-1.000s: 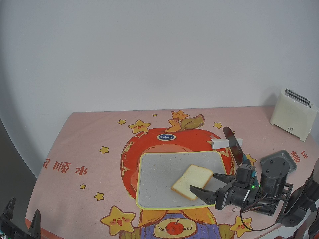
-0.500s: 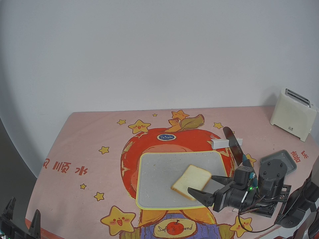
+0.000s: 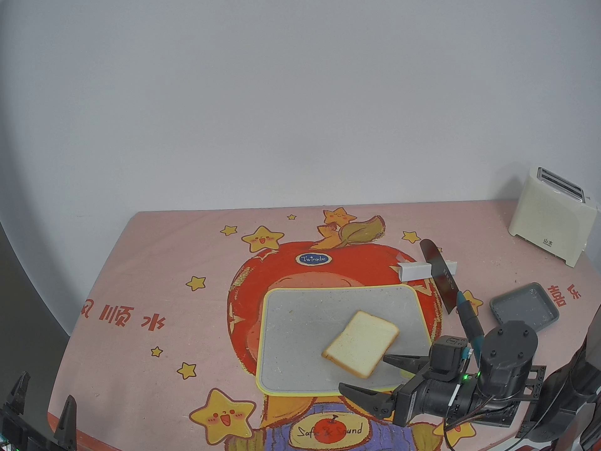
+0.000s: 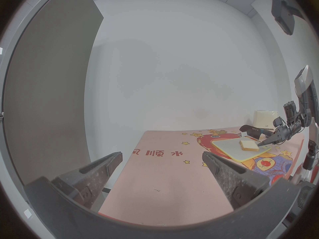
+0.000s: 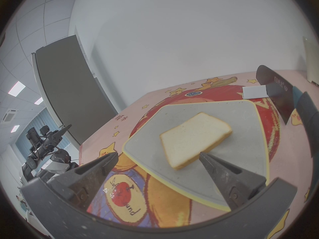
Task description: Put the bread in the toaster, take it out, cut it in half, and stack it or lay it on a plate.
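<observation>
A slice of bread [image 3: 361, 344] lies flat on the grey cutting board [image 3: 300, 333] in mid-table. My right gripper [image 3: 363, 374] hovers open just in front and to the right of the slice, at the board's front edge, touching nothing. In the right wrist view the bread [image 5: 194, 138] lies just beyond the open right gripper [image 5: 158, 155]. The cream toaster [image 3: 554, 215] stands at the far right corner, slot empty. A small grey plate [image 3: 524, 304] sits right of the board. My left gripper [image 4: 162, 155] is open and empty, low at the table's front left corner.
A dark-bladed knife [image 3: 446, 280] with a teal handle lies right of the board, its blade resting on a white block [image 3: 413, 270]. The pink printed tablecloth [image 3: 175, 270] is bare on the left half. A plain wall backs the table.
My right gripper has drawn back toward the table's front edge and away from the bread, uncovering the grey plate. The bread and left arm have stayed put.
</observation>
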`<state>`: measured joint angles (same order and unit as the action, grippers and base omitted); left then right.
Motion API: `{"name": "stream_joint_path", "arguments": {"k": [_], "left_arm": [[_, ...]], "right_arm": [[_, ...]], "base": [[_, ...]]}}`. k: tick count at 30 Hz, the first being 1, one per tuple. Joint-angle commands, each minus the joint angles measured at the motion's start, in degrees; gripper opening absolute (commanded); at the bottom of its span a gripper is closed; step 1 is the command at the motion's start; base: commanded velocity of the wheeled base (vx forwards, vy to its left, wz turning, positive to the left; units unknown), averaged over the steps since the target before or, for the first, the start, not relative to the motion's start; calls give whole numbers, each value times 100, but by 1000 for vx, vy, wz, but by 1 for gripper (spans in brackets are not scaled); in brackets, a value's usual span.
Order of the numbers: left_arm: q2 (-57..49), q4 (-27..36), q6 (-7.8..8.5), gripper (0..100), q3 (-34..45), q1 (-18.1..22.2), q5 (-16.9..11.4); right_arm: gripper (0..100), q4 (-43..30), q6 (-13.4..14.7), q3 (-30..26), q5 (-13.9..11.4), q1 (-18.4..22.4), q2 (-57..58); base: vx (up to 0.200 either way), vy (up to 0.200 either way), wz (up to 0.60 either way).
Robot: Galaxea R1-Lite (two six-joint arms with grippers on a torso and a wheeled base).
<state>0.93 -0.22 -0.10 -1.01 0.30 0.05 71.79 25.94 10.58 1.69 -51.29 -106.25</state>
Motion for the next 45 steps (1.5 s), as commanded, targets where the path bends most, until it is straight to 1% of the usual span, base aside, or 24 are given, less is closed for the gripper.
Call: {"name": "stream_joint_path", "arguments": {"k": [1, 7, 13, 15, 17, 20, 25, 28, 32, 37, 45], "left_arm": [[-75, 4, 1, 100, 101, 5, 4], [-75, 4, 1, 100, 101, 5, 4], [-75, 4, 1, 100, 101, 5, 4], [-75, 4, 1, 100, 101, 5, -5], [-75, 4, 1, 100, 101, 5, -5], [-75, -4, 1, 100, 101, 5, -5], [-75, 4, 1, 100, 101, 5, -5], [-75, 4, 1, 100, 101, 5, -5], [-75, 4, 1, 100, 101, 5, -14], [-75, 4, 1, 100, 101, 5, -14], [-75, 4, 1, 100, 101, 5, -5]], "right_arm": [[100, 63, 87, 102, 6, -75, -150], [100, 72, 350, 322, 6, -75, -185], [100, 98, 412, 401, -2, -101, -317], [100, 107, 491, 480, 6, -110, -299], [100, 98, 473, 480, 24, -92, -194], [100, -77, 447, 427, 6, -92, 316], [100, -798, 438, 436, -2, -31, 588], [100, -1035, 438, 418, -2, -22, 606], [100, -1053, 447, 418, -11, -4, 518], [100, -992, 464, 462, -11, 119, 325], [100, -992, 482, 480, -11, 136, 175]], "base": [[0, 0, 0], [0, 0, 0], [0, 0, 0], [0, 0, 0], [0, 0, 0], [0, 0, 0], [0, 0, 0], [0, 0, 0], [0, 0, 0], [0, 0, 0], [0, 0, 0]]}}
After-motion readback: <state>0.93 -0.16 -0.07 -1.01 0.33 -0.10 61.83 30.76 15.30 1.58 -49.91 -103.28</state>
